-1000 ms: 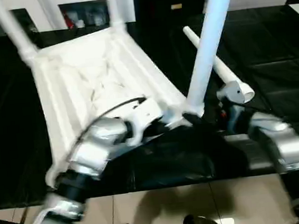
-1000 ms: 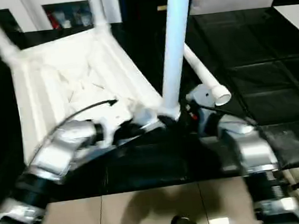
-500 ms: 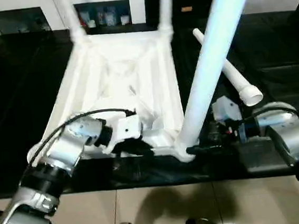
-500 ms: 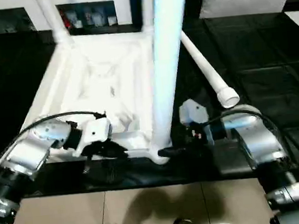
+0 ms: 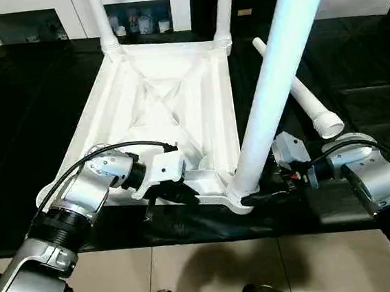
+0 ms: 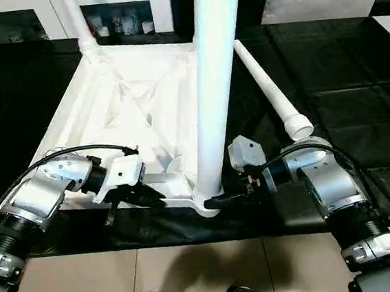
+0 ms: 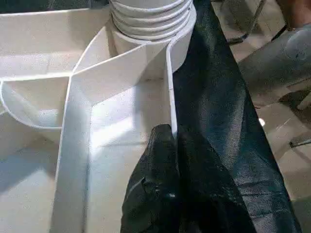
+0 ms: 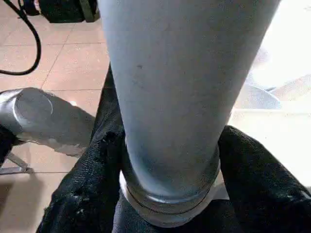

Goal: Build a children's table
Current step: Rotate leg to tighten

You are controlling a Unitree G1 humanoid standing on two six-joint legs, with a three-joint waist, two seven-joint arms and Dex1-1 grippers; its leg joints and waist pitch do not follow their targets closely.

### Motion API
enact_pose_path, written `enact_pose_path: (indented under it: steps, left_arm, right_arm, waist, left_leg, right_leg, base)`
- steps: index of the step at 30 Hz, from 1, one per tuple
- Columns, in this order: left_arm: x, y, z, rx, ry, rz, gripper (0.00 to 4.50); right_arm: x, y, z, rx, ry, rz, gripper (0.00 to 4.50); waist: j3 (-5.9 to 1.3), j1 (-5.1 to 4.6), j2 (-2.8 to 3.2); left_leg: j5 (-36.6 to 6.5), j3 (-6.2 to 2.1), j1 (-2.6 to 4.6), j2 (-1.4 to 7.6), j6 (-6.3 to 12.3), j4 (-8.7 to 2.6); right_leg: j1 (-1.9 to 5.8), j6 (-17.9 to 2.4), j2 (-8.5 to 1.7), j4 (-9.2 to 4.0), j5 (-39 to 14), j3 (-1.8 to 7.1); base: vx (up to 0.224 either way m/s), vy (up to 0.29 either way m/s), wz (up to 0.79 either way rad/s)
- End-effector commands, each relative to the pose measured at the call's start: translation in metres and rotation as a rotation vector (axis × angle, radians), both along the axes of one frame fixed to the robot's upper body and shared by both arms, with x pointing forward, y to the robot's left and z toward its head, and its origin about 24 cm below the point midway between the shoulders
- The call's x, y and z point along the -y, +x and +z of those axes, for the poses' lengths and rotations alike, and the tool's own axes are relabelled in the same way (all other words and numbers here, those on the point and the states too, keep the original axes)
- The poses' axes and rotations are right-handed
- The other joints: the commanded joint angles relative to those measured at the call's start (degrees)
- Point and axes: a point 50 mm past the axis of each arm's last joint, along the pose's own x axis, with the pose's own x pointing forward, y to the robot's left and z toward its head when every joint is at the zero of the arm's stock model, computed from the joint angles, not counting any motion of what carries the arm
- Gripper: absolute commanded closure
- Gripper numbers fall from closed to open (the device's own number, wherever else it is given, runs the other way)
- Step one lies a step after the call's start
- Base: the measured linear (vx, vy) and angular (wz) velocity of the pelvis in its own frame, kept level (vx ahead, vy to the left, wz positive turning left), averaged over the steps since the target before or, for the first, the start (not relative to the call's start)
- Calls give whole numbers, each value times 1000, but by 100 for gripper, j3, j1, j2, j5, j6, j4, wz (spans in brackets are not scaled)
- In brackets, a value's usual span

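I see the table top (image 5: 170, 100) lying underside-up on the black bench (image 5: 18, 101), long axis running away from me. Three legs stand upright; a fourth leg (image 5: 299, 94) lies beside it. My left hand (image 7: 167, 141) pinches the near rim; my right hand (image 8: 167, 155) straddles the near leg (image 5: 272, 90).

Both forearms are rounded shells of brushed silver metal, joined by black ribbed collars at the elbow and wrist. The left forearm (image 5: 92, 187) carries a thin black cable that loops over to a white block-shaped wrist housing (image 5: 166, 171). The right forearm (image 6: 326, 181) has black cables too, and a small grey-white box (image 6: 244, 151) by its wrist. The fingers (image 7: 160, 194) are matte black.
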Motion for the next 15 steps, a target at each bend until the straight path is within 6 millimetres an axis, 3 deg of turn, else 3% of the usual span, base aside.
enact_pose_path:
  steps: [1, 6, 7, 9, 10, 12, 13, 15]
  left_arm:
    - [4, -6, -6, -48, 26, -62, 450]
    - [11, -8, -3, -81, -78, 80, 450]
    - [13, -9, -3, -84, -96, 106, 450]
    - [24, -10, -2, -90, -169, 215, 450]
    - [29, -10, -1, -94, -200, 260, 450]
    - [35, -10, -1, -96, -226, 299, 450]
    - [43, -10, 1, -95, -255, 347, 450]
    - [55, -9, 2, -95, -288, 407, 450]
  right_arm:
    - [-3, -3, -6, -50, 8, 8, 186]
    - [-10, -7, -12, -148, 117, -137, 189]
    - [-11, -7, -14, -154, 134, -169, 190]
    - [-18, -3, -21, -165, 176, -314, 193]
    - [-21, -2, -25, -176, 187, -371, 197]
    - [-24, -1, -28, -176, 194, -423, 198]
    - [-29, 1, -31, -183, 205, -487, 201]
    - [-33, 3, -33, -196, 225, -568, 202]
  waist:
    - [-474, -42, -65]
    - [-463, -41, -52]
    - [-432, -56, -31]
    - [-392, -79, -41]
    - [-363, -110, -54]
    - [-338, -174, -59]
    - [-350, -239, -104]
    - [-350, -292, -90]
  left_leg:
    - [-470, -27, 26, 241, 769, -348]
    - [-469, -36, 19, 261, 716, -360]
    - [-593, -34, 16, 265, 669, -376]
    - [-878, -37, 31, 249, 512, -407]
    - [-1085, -49, 27, 225, 387, -426]
    - [-1148, -72, 18, 219, 258, -445]
    - [-1187, -81, 10, 198, 236, -449]
    - [-1148, -81, 0, 176, 264, -439]
  right_leg:
    - [387, -1574, -341, -304, -790, 337]
    - [393, -1563, -350, -302, -814, 345]
    - [370, -1543, -344, -335, -990, 334]
    - [357, -1421, -353, -406, -1535, 334]
    - [365, -1237, -371, -483, -2104, 320]
    - [355, -1036, -375, -521, -2522, 316]
    - [370, -911, -363, -544, -2712, 305]
    - [359, -818, -360, -575, -2775, 304]
  base:
    - [0, 0, 0]
    - [0, 0, 0]
    - [0, 0, 0]
    - [0, 0, 0]
    - [0, 0, 0]
    - [0, 0, 0]
    - [0, 0, 0]
    - [0, 0, 0]
